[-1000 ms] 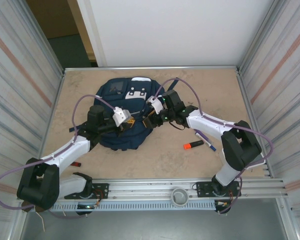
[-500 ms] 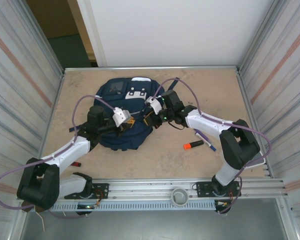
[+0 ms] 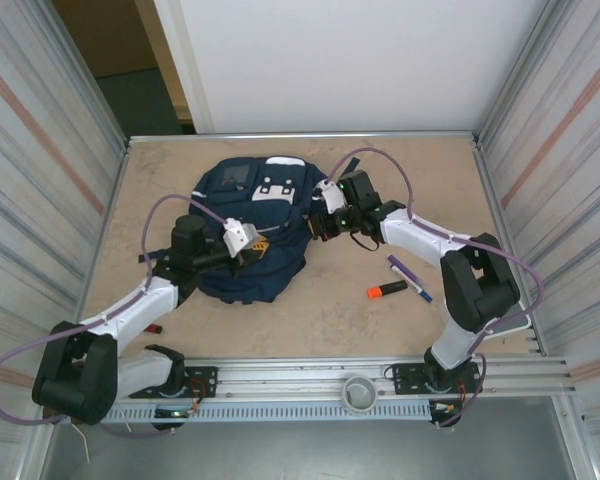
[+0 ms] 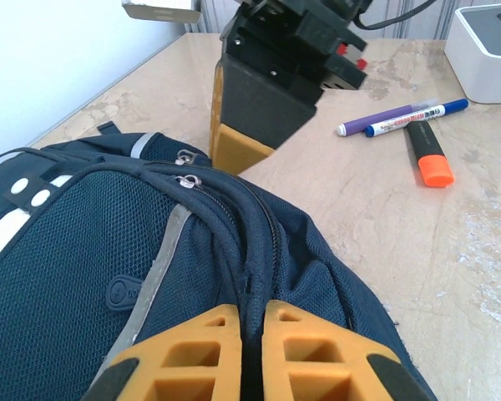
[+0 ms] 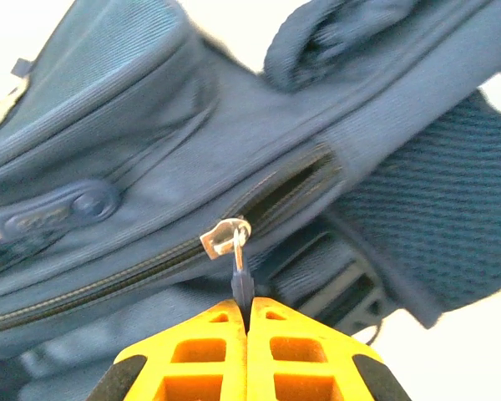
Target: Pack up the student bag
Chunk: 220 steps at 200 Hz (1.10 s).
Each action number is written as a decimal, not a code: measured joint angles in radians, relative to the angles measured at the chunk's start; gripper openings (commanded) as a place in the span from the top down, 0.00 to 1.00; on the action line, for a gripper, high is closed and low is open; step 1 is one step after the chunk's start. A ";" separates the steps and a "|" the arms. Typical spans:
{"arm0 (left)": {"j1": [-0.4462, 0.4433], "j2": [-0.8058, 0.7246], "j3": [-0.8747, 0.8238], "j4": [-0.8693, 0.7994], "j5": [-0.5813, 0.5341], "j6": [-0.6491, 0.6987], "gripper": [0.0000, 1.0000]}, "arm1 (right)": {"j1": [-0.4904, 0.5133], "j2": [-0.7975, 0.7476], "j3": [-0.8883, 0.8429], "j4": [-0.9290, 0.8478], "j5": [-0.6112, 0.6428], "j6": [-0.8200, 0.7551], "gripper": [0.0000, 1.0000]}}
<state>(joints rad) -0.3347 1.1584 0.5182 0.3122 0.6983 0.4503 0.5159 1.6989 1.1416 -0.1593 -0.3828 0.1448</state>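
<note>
Reaching inward, left gripper [image 4: 250, 334] and right gripper [image 5: 246, 316] pinch student bag [image 3: 242, 283].

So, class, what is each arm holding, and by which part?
Right gripper: the zipper pull of the student bag, by its dark tab. Left gripper: the same bag, by a raised fabric seam along its zip.

Bright, even light leaves soft shadows on the table [image 3: 330, 310]; the right wrist view shows the student bag [image 5: 108, 92] blurred against glare.
</note>
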 measured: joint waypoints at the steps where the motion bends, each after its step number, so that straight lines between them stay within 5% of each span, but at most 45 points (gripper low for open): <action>1: 0.000 0.000 0.000 0.000 0.000 0.000 0.94 | -0.001 0.001 0.002 -0.001 0.001 0.003 1.00; 23: 0.006 -0.006 -0.006 0.000 0.008 0.001 0.93 | -0.015 0.010 0.023 -0.015 0.015 0.019 1.00; 56: 0.011 -0.006 -0.006 -0.003 0.024 0.001 0.93 | -0.030 0.010 0.023 -0.035 0.023 0.040 0.58; 82: 0.015 -0.006 -0.006 -0.004 0.037 0.001 0.92 | -0.109 0.006 0.007 -0.037 -0.021 0.106 0.36; 129: 0.015 -0.003 -0.006 -0.004 0.042 0.000 0.91 | -0.183 0.142 0.132 -0.030 -0.061 0.299 0.30; 149: 0.015 -0.003 -0.006 -0.004 0.042 0.000 0.90 | -0.175 0.254 0.218 -0.018 -0.093 0.365 0.36; 184: 0.013 0.014 -0.005 -0.005 0.043 0.000 0.88 | -0.168 0.347 0.273 -0.002 -0.122 0.433 0.88; 220: -0.022 0.088 0.065 -0.093 0.027 0.000 0.83 | -0.185 0.252 0.142 0.047 -0.074 0.450 0.98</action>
<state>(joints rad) -0.3565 1.2461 0.5835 0.2192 0.7250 0.4500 0.3313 1.9507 1.2835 -0.1123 -0.4564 0.5945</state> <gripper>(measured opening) 0.146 0.058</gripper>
